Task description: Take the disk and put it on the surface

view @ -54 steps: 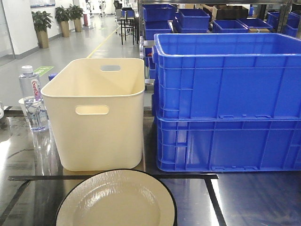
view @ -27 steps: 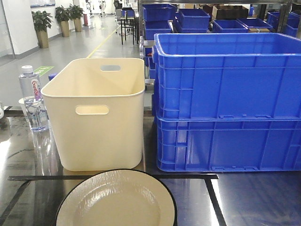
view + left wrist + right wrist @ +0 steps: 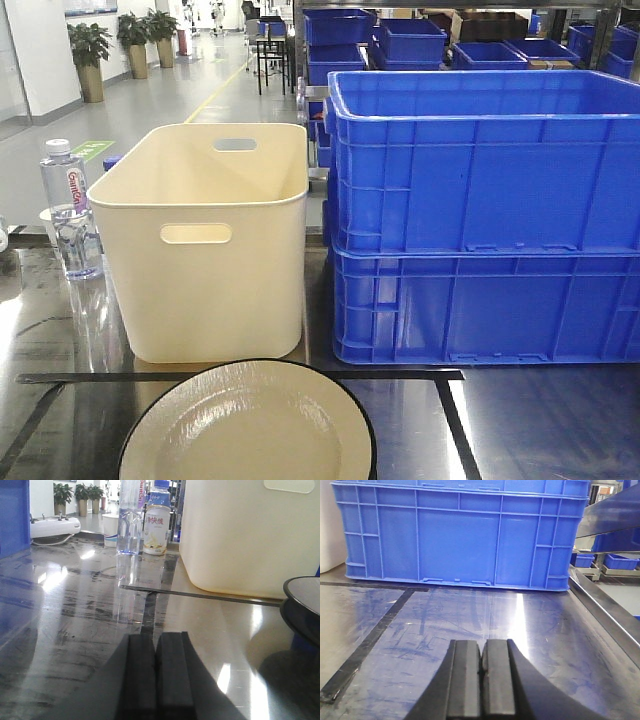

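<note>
On the glossy grey table (image 3: 540,420), two stacked blue crates (image 3: 485,215) stand beside a cream bin (image 3: 205,245), the black-rimmed cream disk (image 3: 250,425) lies inside the black tape lines (image 3: 455,425) before it, and both left fingers (image 3: 157,672) and right fingers (image 3: 482,677) are clenched empty.

Your front camera looks level across the tabletop (image 3: 520,420) at the cream bin (image 3: 205,240) and blue crates (image 3: 480,220). Each wrist camera sits low, close over the table, facing forward; left shares the bin (image 3: 250,535), right the crates (image 3: 460,535).
</note>
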Tool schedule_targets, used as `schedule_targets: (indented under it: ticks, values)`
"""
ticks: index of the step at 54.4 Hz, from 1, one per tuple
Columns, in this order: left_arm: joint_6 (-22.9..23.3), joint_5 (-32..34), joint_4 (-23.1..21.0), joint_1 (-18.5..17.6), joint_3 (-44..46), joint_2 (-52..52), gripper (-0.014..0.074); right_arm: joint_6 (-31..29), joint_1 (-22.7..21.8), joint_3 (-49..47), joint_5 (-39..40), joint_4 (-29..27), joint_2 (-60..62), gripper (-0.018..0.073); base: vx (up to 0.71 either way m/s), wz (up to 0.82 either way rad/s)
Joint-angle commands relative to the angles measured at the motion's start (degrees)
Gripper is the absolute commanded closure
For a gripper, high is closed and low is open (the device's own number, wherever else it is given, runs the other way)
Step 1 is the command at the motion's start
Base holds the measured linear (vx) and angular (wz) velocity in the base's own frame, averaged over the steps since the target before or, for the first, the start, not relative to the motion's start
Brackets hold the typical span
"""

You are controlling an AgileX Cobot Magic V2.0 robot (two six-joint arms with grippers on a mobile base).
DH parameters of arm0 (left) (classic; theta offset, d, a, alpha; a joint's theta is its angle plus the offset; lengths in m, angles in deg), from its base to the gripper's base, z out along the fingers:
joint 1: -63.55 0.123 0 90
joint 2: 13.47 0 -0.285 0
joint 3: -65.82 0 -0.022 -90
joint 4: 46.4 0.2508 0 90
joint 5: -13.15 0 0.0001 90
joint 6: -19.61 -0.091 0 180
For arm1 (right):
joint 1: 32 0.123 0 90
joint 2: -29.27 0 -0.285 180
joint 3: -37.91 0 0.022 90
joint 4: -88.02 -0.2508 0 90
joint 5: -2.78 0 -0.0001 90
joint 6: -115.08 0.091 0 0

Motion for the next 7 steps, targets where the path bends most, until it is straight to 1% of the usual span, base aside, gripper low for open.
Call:
schedule_targets:
  ticks: [1,7]
  values:
    - [0.4,4.5,0.1,0.0,1.1,0.1,0.0604,0.3,0.0,0.5,4.9,0.5,0.1,0.0567,0.0,0.0]
    - [0.4,4.5,0.1,0.0,1.1,0.1,0.0604,0.3,0.0,0.5,4.9,0.5,0.1,0.0567,0.0,0.0]
